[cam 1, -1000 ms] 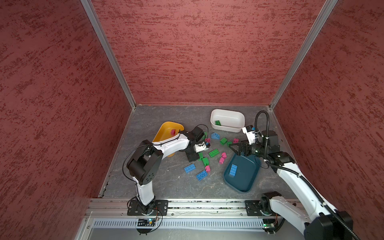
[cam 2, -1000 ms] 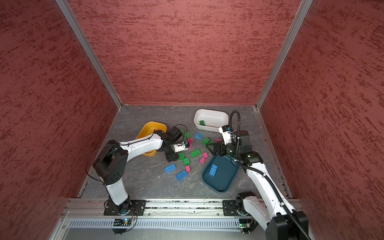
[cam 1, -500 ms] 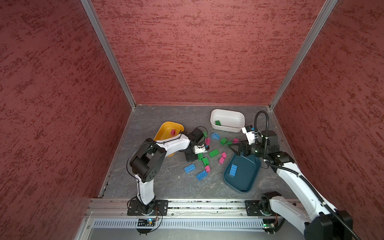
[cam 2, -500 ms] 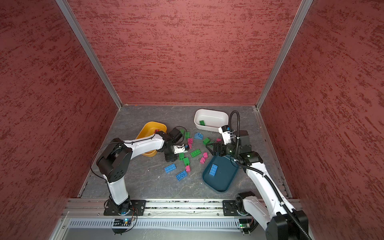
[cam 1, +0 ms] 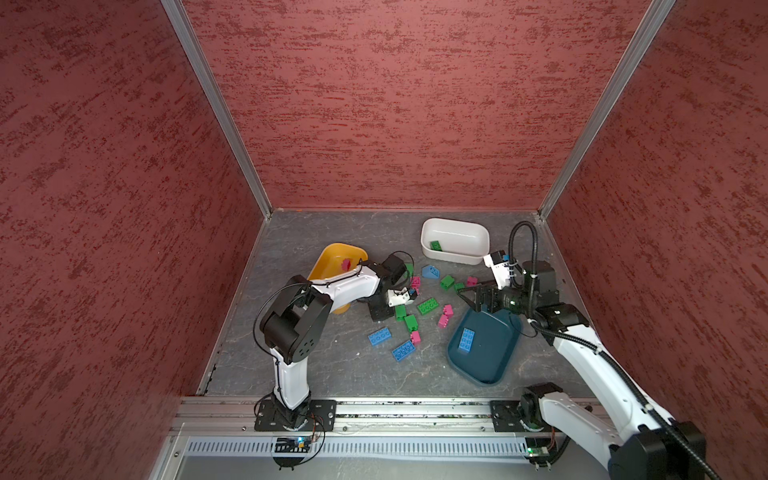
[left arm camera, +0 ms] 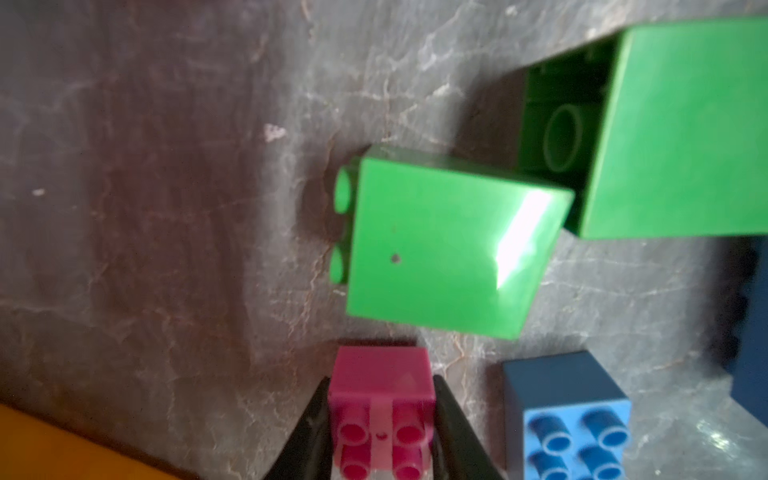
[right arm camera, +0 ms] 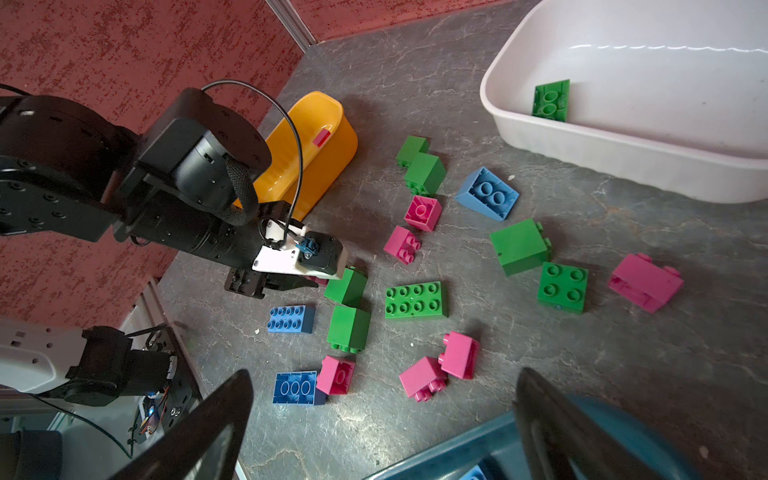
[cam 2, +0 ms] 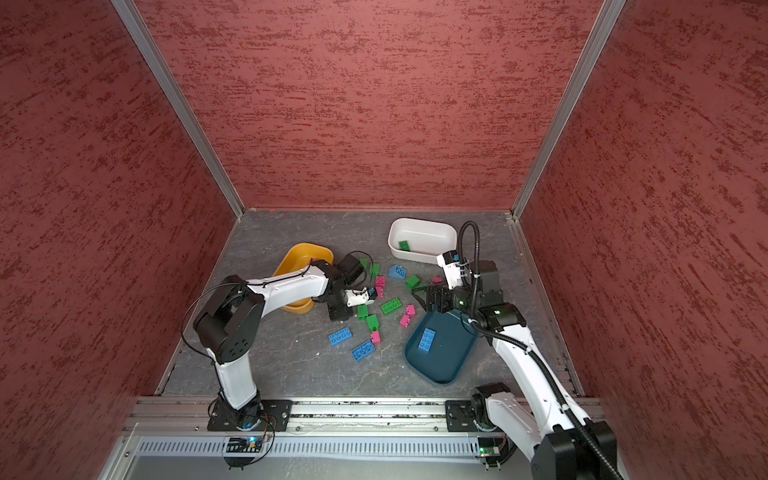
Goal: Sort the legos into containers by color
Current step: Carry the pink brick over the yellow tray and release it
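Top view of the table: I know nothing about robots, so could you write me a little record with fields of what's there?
Yellow bin: one pink brick inside
White bin: one green brick inside
Teal bin: one blue brick inside
Loose bricks: green, pink and blue, scattered on the table between the bins
Left claw: shut on a small pink brick
Right claw: open, empty, above the teal bin's edge

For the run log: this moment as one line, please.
left gripper: shut on pink brick | right gripper: open by teal bin | yellow bin: pink lego | white bin: green lego | teal bin: blue lego
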Controlling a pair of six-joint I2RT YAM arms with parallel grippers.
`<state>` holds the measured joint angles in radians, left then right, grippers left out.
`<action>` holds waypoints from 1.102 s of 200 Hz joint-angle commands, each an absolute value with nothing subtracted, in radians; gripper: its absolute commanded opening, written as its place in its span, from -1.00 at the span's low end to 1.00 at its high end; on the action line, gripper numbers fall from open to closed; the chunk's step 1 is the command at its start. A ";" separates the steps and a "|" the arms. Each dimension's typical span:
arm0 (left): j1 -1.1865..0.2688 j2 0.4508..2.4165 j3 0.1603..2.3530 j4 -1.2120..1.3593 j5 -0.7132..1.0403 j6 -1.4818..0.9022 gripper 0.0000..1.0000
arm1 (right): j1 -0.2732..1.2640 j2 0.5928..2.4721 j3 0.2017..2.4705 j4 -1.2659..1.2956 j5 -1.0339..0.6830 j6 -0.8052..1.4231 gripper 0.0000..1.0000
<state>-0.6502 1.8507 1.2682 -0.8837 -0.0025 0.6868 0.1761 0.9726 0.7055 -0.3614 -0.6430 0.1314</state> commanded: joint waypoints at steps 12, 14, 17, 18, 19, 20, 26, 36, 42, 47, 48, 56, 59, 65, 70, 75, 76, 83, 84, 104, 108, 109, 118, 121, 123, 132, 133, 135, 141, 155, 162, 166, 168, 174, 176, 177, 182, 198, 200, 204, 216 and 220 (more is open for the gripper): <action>-0.623 1.730 1.376 -1.003 0.019 0.616 -0.40 | 0.184 0.977 0.709 -0.290 -0.670 0.144 0.98; -0.621 1.725 1.379 -1.007 0.017 0.613 -0.40 | 0.185 0.978 0.708 -0.286 -0.672 0.146 0.98; -0.617 1.718 1.383 -1.009 0.014 0.610 -0.40 | 0.185 0.979 0.707 -0.281 -0.675 0.148 0.98; -0.614 1.716 1.384 -1.010 0.013 0.609 -0.40 | 0.186 0.980 0.706 -0.279 -0.677 0.149 0.98; -0.613 1.713 1.386 -1.010 0.011 0.607 -0.40 | 0.187 0.980 0.706 -0.277 -0.678 0.150 0.98; -0.611 1.711 1.388 -1.010 0.009 0.606 -0.40 | 0.187 0.981 0.706 -0.275 -0.679 0.151 0.98; -0.598 1.699 1.393 -1.009 0.005 0.595 -0.39 | 0.187 0.984 0.705 -0.263 -0.682 0.155 0.98; -0.560 1.683 1.405 -1.008 0.002 0.584 -0.40 | 0.190 0.990 0.703 -0.243 -0.690 0.163 0.98; -0.537 1.676 1.408 -1.001 -0.001 0.579 -0.41 | 0.194 0.994 0.702 -0.233 -0.693 0.167 0.98; -0.518 1.671 1.410 -0.996 -0.008 0.575 -0.41 | 0.195 0.997 0.703 -0.225 -0.697 0.171 0.98; -0.514 1.670 1.412 -0.995 -0.009 0.574 -0.41 | 0.196 0.997 0.703 -0.224 -0.698 0.171 0.98; -0.480 1.665 1.416 -0.983 -0.024 0.565 -0.41 | 0.203 1.001 0.706 -0.214 -0.701 0.176 0.98; -0.467 1.665 1.420 -0.979 -0.027 0.559 -0.41 | 0.205 1.003 0.707 -0.212 -0.701 0.178 0.98; -0.440 1.667 1.427 -0.974 -0.032 0.548 -0.41 | 0.210 1.007 0.709 -0.207 -0.701 0.179 0.98; -0.417 1.670 1.433 -0.968 -0.035 0.539 -0.41 | 0.214 1.010 0.709 -0.203 -0.701 0.179 0.98; -0.398 1.674 1.434 -0.961 -0.047 0.527 -0.41 | 0.219 1.013 0.712 -0.203 -0.699 0.181 0.98; -0.394 1.675 1.435 -0.959 -0.050 0.526 -0.41 | 0.220 1.013 0.712 -0.202 -0.698 0.181 0.98; -0.368 1.685 1.439 -0.950 -0.069 0.514 -0.41 | 0.225 1.018 0.714 -0.201 -0.696 0.183 0.98; -0.364 1.686 1.440 -0.949 -0.073 0.514 -0.41 | 0.226 1.018 0.714 -0.201 -0.696 0.183 0.98; -0.267 1.729 1.446 -0.924 -0.090 0.483 -0.40 | 0.242 1.027 0.715 -0.198 -0.687 0.189 0.98; -0.249 1.739 1.450 -0.920 -0.088 0.480 -0.40 | 0.245 1.028 0.716 -0.197 -0.685 0.189 0.98; -0.245 1.741 1.451 -0.920 -0.088 0.477 -0.40 | 0.245 1.029 0.716 -0.197 -0.684 0.189 0.98; -0.215 1.761 1.453 -0.896 -0.094 0.467 -0.41 | 0.252 1.032 0.719 -0.197 -0.681 0.189 0.98; -0.208 1.766 1.453 -0.889 -0.095 0.466 -0.41 | 0.254 1.032 0.718 -0.198 -0.679 0.190 0.98; -0.204 1.770 1.454 -0.885 -0.096 0.464 -0.41 | 0.255 1.034 0.719 -0.198 -0.677 0.191 0.98; -0.189 1.787 1.456 -0.854 -0.109 0.454 -0.41 | 0.261 1.035 0.720 -0.195 -0.670 0.192 0.98; -0.188 1.788 1.456 -0.850 -0.110 0.453 -0.41 | 0.262 1.035 0.721 -0.195 -0.670 0.193 0.98; -0.184 1.792 1.457 -0.841 -0.113 0.449 -0.41 | 0.263 1.035 0.721 -0.195 -0.670 0.193 0.98; -0.176 1.802 1.456 -0.821 -0.112 0.440 -0.41 | 0.265 1.035 0.720 -0.196 -0.665 0.195 0.98; -0.167 1.825 1.456 -0.768 -0.123 0.422 -0.41 | 0.269 1.037 0.720 -0.193 -0.657 0.199 0.98; -0.161 1.837 1.457 -0.740 -0.125 0.406 -0.41 | 0.273 1.037 0.722 -0.194 -0.654 0.200 0.98; -0.157 1.845 1.462 -0.735 -0.120 0.396 -0.41 | 0.273 1.038 0.721 -0.193 -0.652 0.200 0.98; -0.155 1.849 1.465 -0.732 -0.121 0.392 -0.41 | 0.274 1.038 0.721 -0.194 -0.652 0.200 0.98; -0.152 1.863 1.475 -0.727 -0.126 0.378 -0.40 | 0.275 1.039 0.721 -0.195 -0.650 0.200 0.98; -0.151 1.867 1.477 -0.726 -0.128 0.374 -0.40 | 0.276 1.040 0.721 -0.195 -0.649 0.200 0.98; -0.151 1.869 1.479 -0.725 -0.130 0.373 -0.40 | 0.276 1.040 0.721 -0.196 -0.649 0.200 0.98; -0.149 1.879 1.485 -0.718 -0.134 0.366 -0.38 | 0.276 1.040 0.722 -0.198 -0.647 0.200 0.98; -0.146 1.912 1.509 -0.713 -0.125 0.347 -0.26 | 0.279 1.041 0.723 -0.202 -0.644 0.198 0.98; -0.146 1.916 1.512 -0.713 -0.124 0.346 -0.25 | 0.279 1.042 0.723 -0.202 -0.645 0.198 0.98; -0.146 1.923 1.518 -0.713 -0.123 0.345 -0.22 | 0.279 1.042 0.723 -0.203 -0.644 0.198 0.98; -0.146 1.943 1.535 -0.719 -0.122 0.337 -0.10 | 0.281 1.042 0.726 -0.209 -0.640 0.196 0.98; -0.144 1.947 1.543 -0.723 -0.125 0.333 -0.05 | 0.280 1.042 0.727 -0.212 -0.640 0.195 0.98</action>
<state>-0.1520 1.9129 1.5013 -0.7498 -0.1173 0.3756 0.2718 1.0389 0.7055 -0.2283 -0.6586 0.1947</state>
